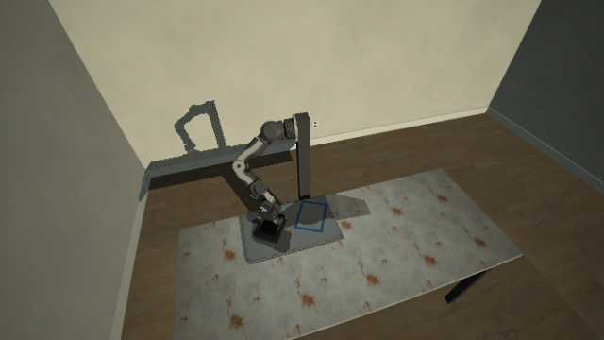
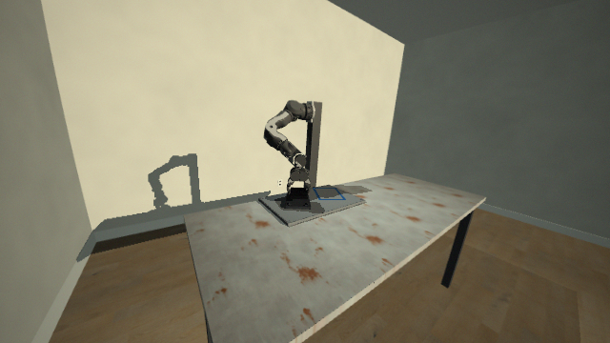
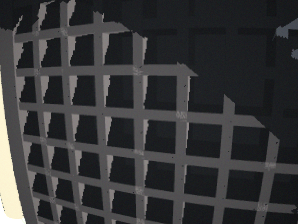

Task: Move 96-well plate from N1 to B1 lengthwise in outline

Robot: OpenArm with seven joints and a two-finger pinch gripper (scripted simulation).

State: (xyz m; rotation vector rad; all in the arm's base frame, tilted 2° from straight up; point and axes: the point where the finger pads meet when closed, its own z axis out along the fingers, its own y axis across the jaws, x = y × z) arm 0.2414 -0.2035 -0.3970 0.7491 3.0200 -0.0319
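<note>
The 96-well plate is dark, with a grid of wells, and is held just above the nest, at the left part of the grey deck. My gripper is down over it and shut on the plate. In the exterior view the plate sits under the gripper. The wrist view is filled by the plate's well grid seen very close; the fingertips are hidden. The blue taped outline B1 lies just right of the plate on the deck and nothing is in it; it also shows in the exterior view.
The arm's upright post stands at the back edge of the deck, right behind the outline. The deck rests on a long rust-stained table whose left and back edges are near.
</note>
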